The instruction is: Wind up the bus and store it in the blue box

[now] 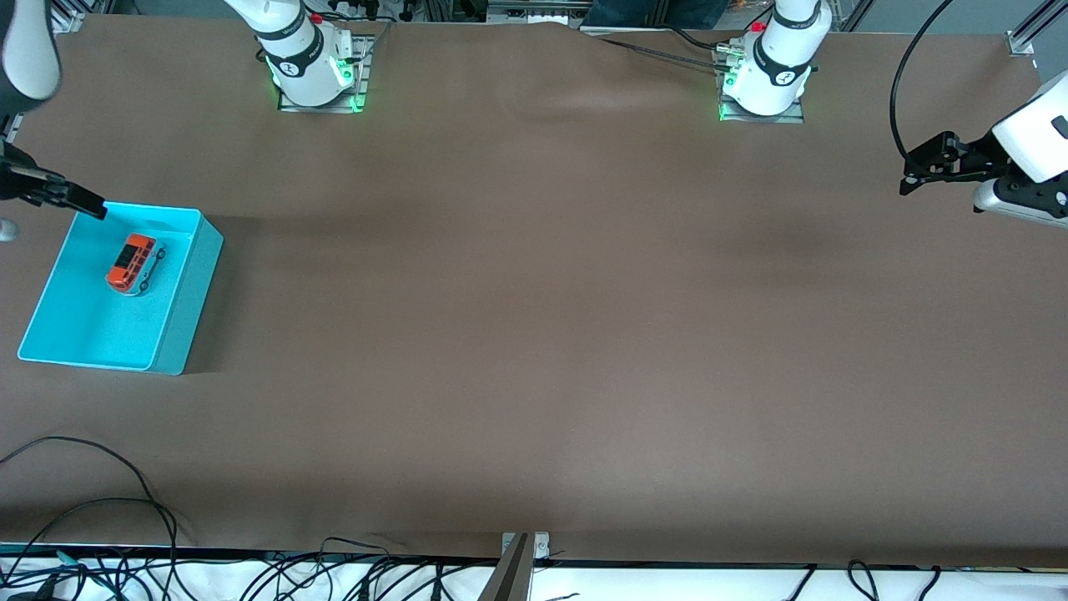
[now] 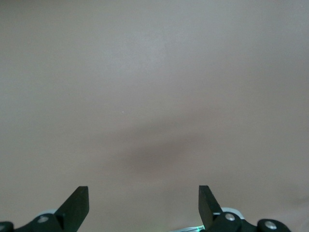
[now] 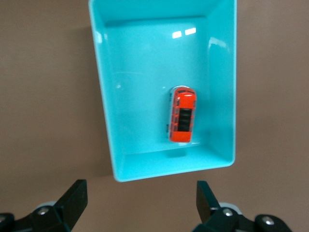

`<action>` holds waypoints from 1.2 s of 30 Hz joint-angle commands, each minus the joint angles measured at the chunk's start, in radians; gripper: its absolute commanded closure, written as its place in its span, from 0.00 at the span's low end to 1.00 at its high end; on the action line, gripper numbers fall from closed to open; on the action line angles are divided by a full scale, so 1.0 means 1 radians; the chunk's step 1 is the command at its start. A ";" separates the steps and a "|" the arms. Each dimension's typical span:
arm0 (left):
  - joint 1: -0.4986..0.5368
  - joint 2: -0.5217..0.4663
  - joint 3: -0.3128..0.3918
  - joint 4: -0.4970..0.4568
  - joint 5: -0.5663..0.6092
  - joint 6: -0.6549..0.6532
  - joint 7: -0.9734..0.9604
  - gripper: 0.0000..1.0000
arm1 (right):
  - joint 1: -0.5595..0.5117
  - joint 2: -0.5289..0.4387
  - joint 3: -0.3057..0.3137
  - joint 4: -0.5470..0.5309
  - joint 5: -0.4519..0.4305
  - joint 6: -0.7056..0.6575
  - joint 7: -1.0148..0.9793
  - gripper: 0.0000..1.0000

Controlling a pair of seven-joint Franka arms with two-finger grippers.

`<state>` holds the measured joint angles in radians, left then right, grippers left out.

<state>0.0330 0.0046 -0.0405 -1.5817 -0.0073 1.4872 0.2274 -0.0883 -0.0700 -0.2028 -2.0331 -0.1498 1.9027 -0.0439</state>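
The right hand [image 1: 83,203] hangs over the box's upper corner at the right arm's end of the counter [image 1: 534,334], fingers spread and holding nothing. The bus [image 1: 132,264] already lies inside the blue box [image 1: 188,292], on its wheels, so the storing looks done; whether it was wound cannot be told. Its long axis runs along the box's length, slightly slanted. The left hand [image 1: 905,182] waits, released, over bare counter at its own end.
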 commanded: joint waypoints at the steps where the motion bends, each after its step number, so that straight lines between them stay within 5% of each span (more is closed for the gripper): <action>1: -0.004 0.025 -0.002 0.055 -0.016 -0.027 0.003 0.00 | 0.004 -0.010 0.008 0.125 0.108 -0.157 0.015 0.00; 11: -0.005 0.026 -0.002 0.058 -0.016 -0.027 0.001 0.00 | 0.007 0.035 0.141 0.338 0.168 -0.421 0.159 0.00; 20: -0.004 0.026 -0.002 0.058 -0.016 -0.028 0.001 0.00 | 0.007 0.087 0.249 0.386 0.174 -0.361 0.231 0.00; 36: -0.001 0.026 -0.002 0.058 -0.016 -0.028 0.003 0.00 | 0.005 0.085 0.249 0.386 0.159 -0.280 0.214 0.00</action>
<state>0.0287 0.0112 -0.0428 -1.5639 -0.0078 1.4871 0.2274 -0.0787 0.0107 0.0467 -1.6722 0.0050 1.6361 0.1892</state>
